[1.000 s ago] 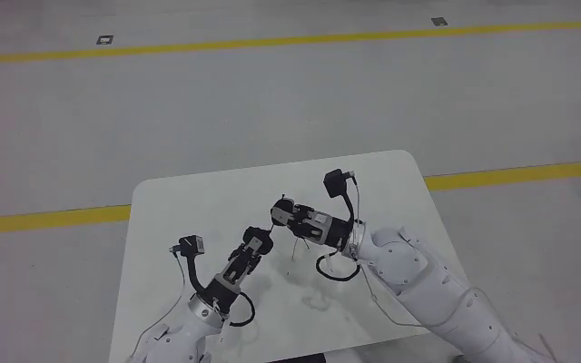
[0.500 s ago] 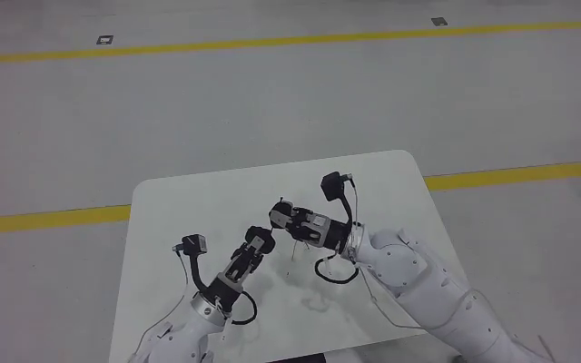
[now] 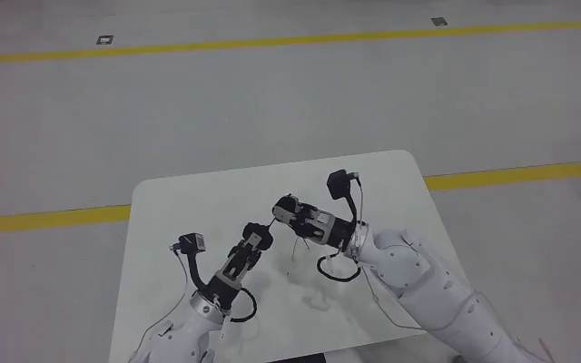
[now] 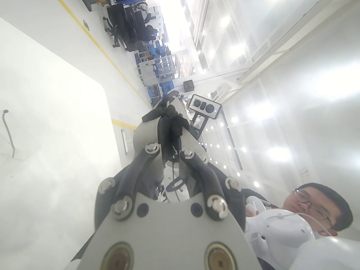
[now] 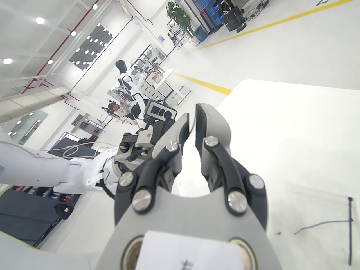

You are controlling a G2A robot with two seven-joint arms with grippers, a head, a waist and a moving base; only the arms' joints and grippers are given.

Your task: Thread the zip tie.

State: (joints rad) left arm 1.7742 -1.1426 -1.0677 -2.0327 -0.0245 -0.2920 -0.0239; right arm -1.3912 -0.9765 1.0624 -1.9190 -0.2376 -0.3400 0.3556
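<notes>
Top view, starting closest to the robot: a loose thin dark strip lies on the white tabletop, near the left claw and at roughly 4 o'clock from it. The left claw is held up off the surface with its fingers pinched narrow. From its tip a short dark strand, which looks like the zip tie, bridges over to the other claw. In the left wrist view the fingers are clamped on a black bit right at their tips, so I'm calling that a grip on the tie. The right claw sits just beside it at about 1 o'clock, with the two tips facing each other and almost touching. In the right wrist view its fingers are squeezed down to a sliver of a gap. Honestly can't tell from there whether anything is actually caught between them.
</notes>
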